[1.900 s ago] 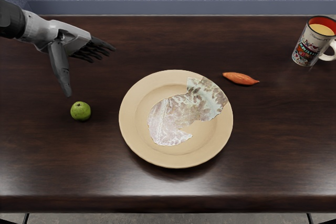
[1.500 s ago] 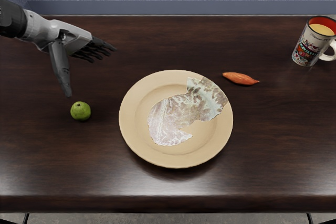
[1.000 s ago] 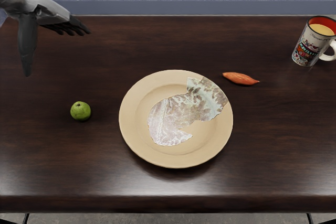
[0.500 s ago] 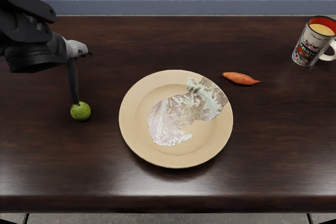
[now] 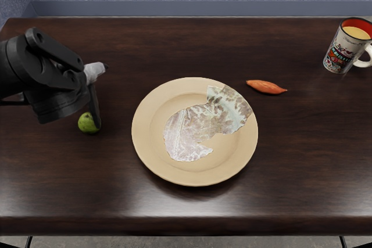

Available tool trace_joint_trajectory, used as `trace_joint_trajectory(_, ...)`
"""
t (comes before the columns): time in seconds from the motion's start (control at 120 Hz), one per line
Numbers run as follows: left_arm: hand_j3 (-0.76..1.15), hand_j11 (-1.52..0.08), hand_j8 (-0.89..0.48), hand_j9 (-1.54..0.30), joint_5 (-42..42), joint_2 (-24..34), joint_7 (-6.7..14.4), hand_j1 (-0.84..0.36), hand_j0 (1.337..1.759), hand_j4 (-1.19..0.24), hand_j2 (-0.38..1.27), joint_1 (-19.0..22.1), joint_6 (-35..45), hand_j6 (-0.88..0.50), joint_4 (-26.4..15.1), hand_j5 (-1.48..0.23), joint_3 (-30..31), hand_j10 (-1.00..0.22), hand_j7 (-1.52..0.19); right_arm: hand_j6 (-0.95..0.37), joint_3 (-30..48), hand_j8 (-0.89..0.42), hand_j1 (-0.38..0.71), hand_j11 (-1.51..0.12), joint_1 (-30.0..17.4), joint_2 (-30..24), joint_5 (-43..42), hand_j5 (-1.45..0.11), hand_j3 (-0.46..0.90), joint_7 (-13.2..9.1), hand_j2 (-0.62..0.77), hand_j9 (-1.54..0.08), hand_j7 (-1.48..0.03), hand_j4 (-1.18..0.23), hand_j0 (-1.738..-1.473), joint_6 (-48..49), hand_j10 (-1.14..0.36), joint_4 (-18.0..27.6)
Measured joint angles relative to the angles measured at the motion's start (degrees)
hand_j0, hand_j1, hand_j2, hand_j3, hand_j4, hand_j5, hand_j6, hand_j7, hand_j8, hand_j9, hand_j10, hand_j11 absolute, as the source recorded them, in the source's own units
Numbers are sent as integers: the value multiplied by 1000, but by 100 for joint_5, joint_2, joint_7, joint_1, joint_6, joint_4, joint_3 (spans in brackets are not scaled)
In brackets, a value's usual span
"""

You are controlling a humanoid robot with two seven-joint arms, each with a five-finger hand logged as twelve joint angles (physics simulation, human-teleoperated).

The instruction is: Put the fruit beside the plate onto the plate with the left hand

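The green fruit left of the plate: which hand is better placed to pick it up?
Left. The left hand hangs right at the green fruit beside the plate; no right arm is in view.

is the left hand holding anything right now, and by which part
Cannot be told: the left hand is at the right side of the green fruit, but the left arm hides any hold.
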Motion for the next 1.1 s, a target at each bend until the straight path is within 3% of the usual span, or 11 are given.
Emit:
trace_joint_trajectory(0.617, 0, -10, -8, -10, -36, 26, 53, 340, 1658, -8, 2, 255, -117, -8, -160, -10, 235, -8, -10, -8, 0, -8, -340, -10, 0, 0, 0, -10, 0, 0, -2, -10, -10, -8, -1658, 0, -8, 0)
trace_joint_trajectory(0.858, 0, -32, -25, -32, -463, -16, 53, 319, 1658, -25, 5, 257, 740, -25, -370, -32, 235, -25, -32, -8, 0, -8, -340, -10, 0, 0, 0, -10, 0, 0, -2, -10, -10, -8, -1658, 0, -8, 0)
trace_joint_trajectory(1.1, 0, -37, -29, -37, -582, -16, 53, 315, 1658, -28, 6, 222, 947, -29, -741, -37, 140, -28, -37, -8, 0, -8, -340, -10, 0, 0, 0, -10, 0, 0, -2, -10, -10, -8, -1658, 0, -8, 0)
